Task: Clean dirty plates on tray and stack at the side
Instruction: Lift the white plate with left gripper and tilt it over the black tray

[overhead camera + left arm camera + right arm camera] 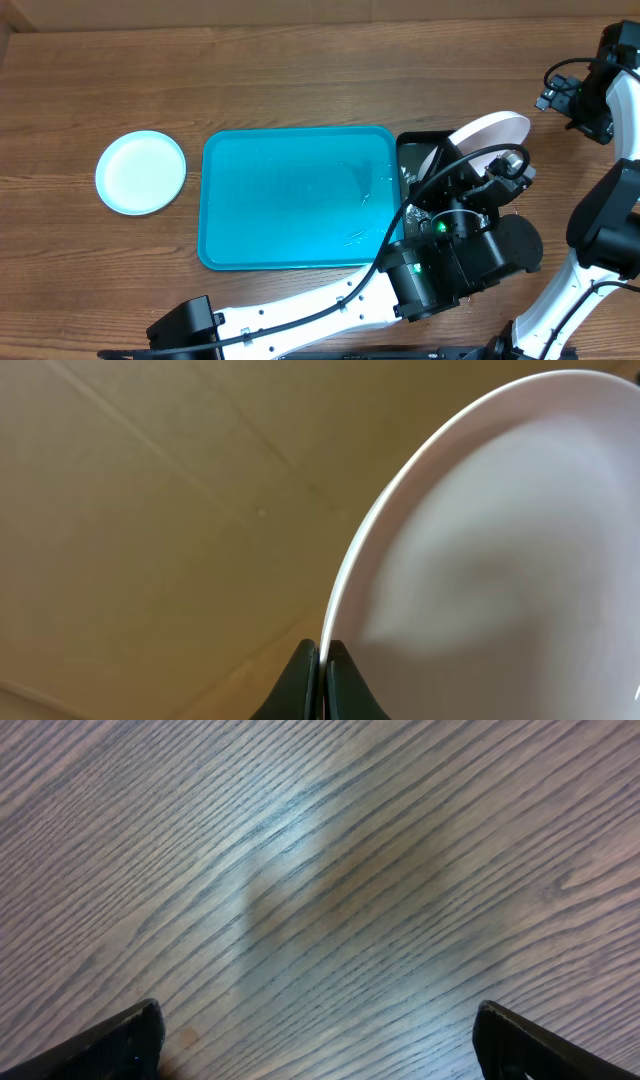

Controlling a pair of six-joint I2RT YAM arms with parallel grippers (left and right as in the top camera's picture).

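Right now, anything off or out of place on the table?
White plate isn't flat: the left tool pinches its rim, holding it tilted by the black tray. Glinting streaks on the turquoise tray, possibly wet.

Brown wood-grain table (pixel 300 90) filled the overhead view, and the right wrist view showed its grain close up with a pale glare patch. Glossy black tray (pixel 411 152) sat right of centre, mostly hidden; contents unclear. Creased tan cardboard (pixel 150 510) filled the left wrist background.

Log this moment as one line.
left end effector: shut on white plate rim | right end effector: open above table | light blue plate: left of tray
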